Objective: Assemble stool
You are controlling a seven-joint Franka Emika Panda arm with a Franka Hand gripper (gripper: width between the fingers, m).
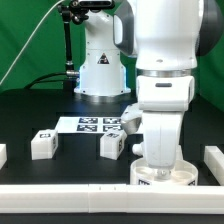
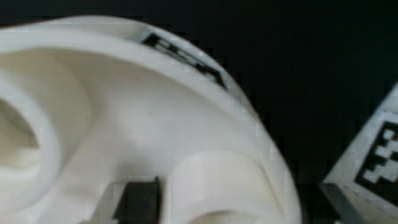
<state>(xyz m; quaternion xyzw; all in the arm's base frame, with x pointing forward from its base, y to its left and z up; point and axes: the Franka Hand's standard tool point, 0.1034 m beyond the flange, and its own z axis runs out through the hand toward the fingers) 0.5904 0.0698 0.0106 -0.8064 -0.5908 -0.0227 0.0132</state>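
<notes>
Stool seat (image 1: 166,175) lies on the surface (image 1: 25,122), just behind the long white rail (image 1: 70,193) and directly under my fingers (image 2: 132,200). Fingers sit low at its rim; clamped or apart, cannot tell. Wrist vertical, arm pointing straight down. Two legs (image 1: 42,144) (image 1: 112,146) lie toward the exterior view's left, near the marker board (image 1: 88,125).

Black tabletop (image 1: 30,115) carries the marker board (image 1: 92,124) flat mid-table, one stubby leg (image 1: 42,144) toward the exterior view's left, a second leg (image 1: 112,146) just before the board, a third leg (image 1: 131,117), partly hidden, at its right end, and the round seat (image 1: 150,178) beside the long white rail (image 1: 60,190) in front.
</notes>
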